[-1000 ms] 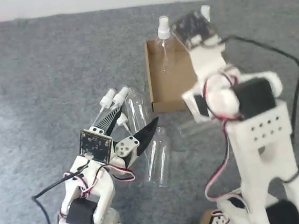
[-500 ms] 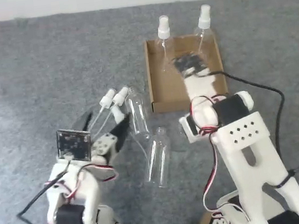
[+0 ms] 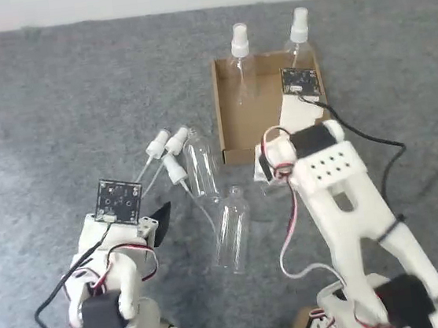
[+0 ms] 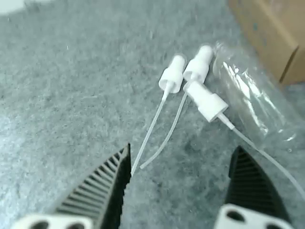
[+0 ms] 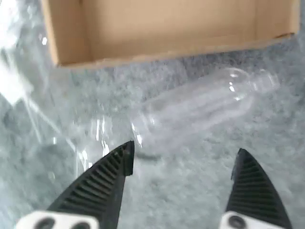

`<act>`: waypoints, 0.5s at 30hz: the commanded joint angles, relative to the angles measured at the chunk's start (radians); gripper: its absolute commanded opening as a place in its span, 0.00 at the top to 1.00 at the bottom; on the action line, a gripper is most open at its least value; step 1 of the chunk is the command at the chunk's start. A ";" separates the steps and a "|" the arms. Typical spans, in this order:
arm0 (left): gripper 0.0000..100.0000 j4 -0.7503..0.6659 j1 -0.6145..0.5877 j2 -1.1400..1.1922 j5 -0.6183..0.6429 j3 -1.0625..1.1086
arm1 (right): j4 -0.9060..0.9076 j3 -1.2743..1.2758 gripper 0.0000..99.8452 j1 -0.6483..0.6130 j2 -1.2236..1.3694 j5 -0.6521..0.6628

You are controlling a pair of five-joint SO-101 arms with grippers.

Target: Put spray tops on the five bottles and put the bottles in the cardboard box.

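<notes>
Two clear bottles with white spray tops, one [image 3: 240,59] and the other [image 3: 298,38], lie in the cardboard box [image 3: 235,134]. Three loose spray tops [image 3: 167,150] lie left of it; in the left wrist view they [image 4: 199,69] are just beyond my open left gripper [image 4: 178,164]. An uncapped bottle [image 3: 201,162] lies beside them, another [image 3: 232,230] nearer. My right gripper [image 5: 183,157] is open above a third uncapped bottle [image 5: 200,112] lying before the box's near wall [image 5: 167,55].
Grey carpet covers the table. The left arm [image 3: 119,201] stands at the near left. The right arm [image 3: 318,168] stretches over the box's near right corner. Open carpet lies to the far left.
The right arm drew back from the box's far end to its near wall, leaving the second capped bottle there. The left arm pulled back and left, away from the spray tops.
</notes>
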 commanded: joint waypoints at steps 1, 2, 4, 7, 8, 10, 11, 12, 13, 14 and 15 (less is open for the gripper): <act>0.69 -0.012 -0.008 -0.011 -0.012 0.013 | -0.116 -0.009 0.73 -0.008 0.094 -0.121; 0.69 -0.017 -0.008 -0.011 -0.012 0.016 | -0.125 -0.009 0.73 -0.008 0.117 -0.138; 0.69 -0.021 -0.008 -0.011 -0.012 0.021 | -0.130 -0.009 0.73 -0.001 0.160 -0.150; 0.69 -0.023 -0.008 -0.012 -0.012 0.021 | -0.114 -0.008 0.73 0.002 0.213 -0.150; 0.69 -0.023 -0.008 -0.012 -0.012 0.021 | -0.104 -0.008 0.73 0.001 0.225 -0.149; 0.69 -0.023 -0.008 -0.012 -0.012 0.021 | -0.084 -0.008 0.73 0.001 0.240 -0.149; 0.69 -0.023 -0.008 -0.012 -0.012 0.021 | -0.079 -0.008 0.73 0.002 0.249 -0.147; 0.69 -0.023 -0.008 -0.012 -0.012 0.021 | -0.079 -0.006 0.73 0.007 0.257 -0.147; 0.69 -0.023 -0.008 -0.012 -0.012 0.021 | -0.084 0.002 0.74 0.021 0.265 -0.147; 0.69 -0.023 -0.008 -0.012 -0.012 0.021 | -0.097 0.012 0.76 0.035 0.269 -0.147; 0.69 -0.023 -0.008 -0.012 -0.012 0.022 | -0.127 0.029 0.78 0.051 0.271 -0.141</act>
